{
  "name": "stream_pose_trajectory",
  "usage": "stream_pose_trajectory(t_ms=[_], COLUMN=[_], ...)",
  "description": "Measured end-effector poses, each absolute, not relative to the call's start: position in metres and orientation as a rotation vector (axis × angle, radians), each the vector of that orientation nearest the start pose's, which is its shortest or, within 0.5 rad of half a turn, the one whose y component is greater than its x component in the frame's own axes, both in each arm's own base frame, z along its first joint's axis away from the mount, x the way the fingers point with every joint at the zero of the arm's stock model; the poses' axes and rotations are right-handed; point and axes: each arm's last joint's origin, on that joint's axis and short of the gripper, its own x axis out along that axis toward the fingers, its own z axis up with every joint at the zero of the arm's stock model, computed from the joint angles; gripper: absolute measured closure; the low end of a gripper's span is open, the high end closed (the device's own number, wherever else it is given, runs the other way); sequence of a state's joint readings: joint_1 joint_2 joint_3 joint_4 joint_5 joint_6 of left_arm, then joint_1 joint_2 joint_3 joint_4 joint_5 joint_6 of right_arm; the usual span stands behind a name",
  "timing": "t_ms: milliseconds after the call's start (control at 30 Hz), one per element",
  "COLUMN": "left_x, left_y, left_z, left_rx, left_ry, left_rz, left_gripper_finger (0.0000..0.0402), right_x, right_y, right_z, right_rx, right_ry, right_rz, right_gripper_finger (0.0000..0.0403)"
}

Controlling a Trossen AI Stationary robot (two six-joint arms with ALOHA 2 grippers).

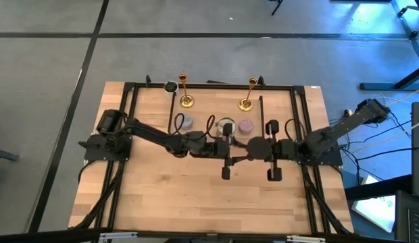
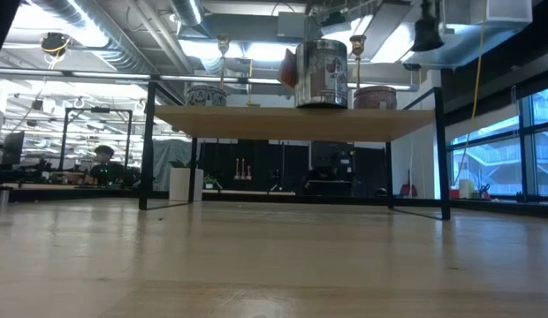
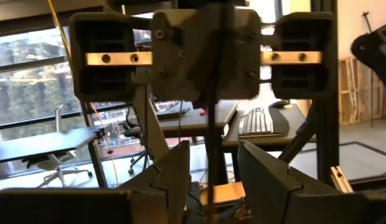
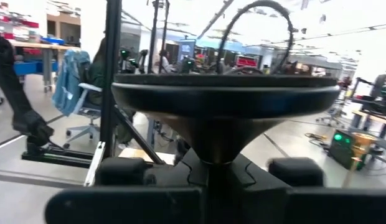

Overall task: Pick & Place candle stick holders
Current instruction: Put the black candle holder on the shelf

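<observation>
Both grippers meet mid-table, left gripper fingers parted, right gripper closed on a black, wide-rimmed holder; two brass candle stick holders stand upright at the far edge.

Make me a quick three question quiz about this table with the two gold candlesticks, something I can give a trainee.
1. True or false: both candlesticks, left candlestick and right candlestick, stand upright near the far edge of the table.
2. Which thing lies between the blue-grey candle and the pink candle? A) a book B) the silver tin C) a cup
3. Fill in: the left gripper does not hold a ______.

Key: 1 true. 2 B. 3 candlestick.
</observation>
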State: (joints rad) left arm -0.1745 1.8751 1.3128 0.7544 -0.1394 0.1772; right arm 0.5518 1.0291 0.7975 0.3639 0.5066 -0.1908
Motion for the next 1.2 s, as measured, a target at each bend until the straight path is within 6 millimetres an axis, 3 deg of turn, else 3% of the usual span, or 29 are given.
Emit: stream_pose_trajectory(t_ms=[367, 500, 667, 867, 1033, 1200], left_x=[0.438, 0.438, 0.437, 0.437, 0.433, 0.421], left_y=[-0.066, -0.066, -0.066, -0.066, -0.076, -0.084], left_z=[0.272, 0.273, 0.273, 0.273, 0.279, 0.31], left_rx=[0.102, 0.102, 0.11, 0.087, 0.07, 0.067], left_ry=[-0.142, -0.144, -0.145, -0.145, -0.139, -0.139], left_rz=[0.002, 0.002, -0.008, -0.013, 0.018, 0.064], left_gripper_finger=[0.0274, 0.0309, 0.0385, 0.0393, 0.0393, 0.0393], right_x=[0.211, 0.211, 0.211, 0.211, 0.21, 0.206], right_y=[0.101, 0.101, 0.101, 0.102, 0.103, 0.111], right_z=[0.34, 0.34, 0.34, 0.34, 0.338, 0.34], right_rx=[-0.119, -0.119, -0.119, -0.142, -0.169, -0.159], right_ry=[-0.102, -0.102, -0.102, -0.101, -0.086, -0.104], right_rz=[0.029, 0.029, 0.029, 0.058, 0.065, 0.105], right_gripper_finger=[0.0397, 0.0397, 0.0397, 0.0392, 0.0325, 0.0225])
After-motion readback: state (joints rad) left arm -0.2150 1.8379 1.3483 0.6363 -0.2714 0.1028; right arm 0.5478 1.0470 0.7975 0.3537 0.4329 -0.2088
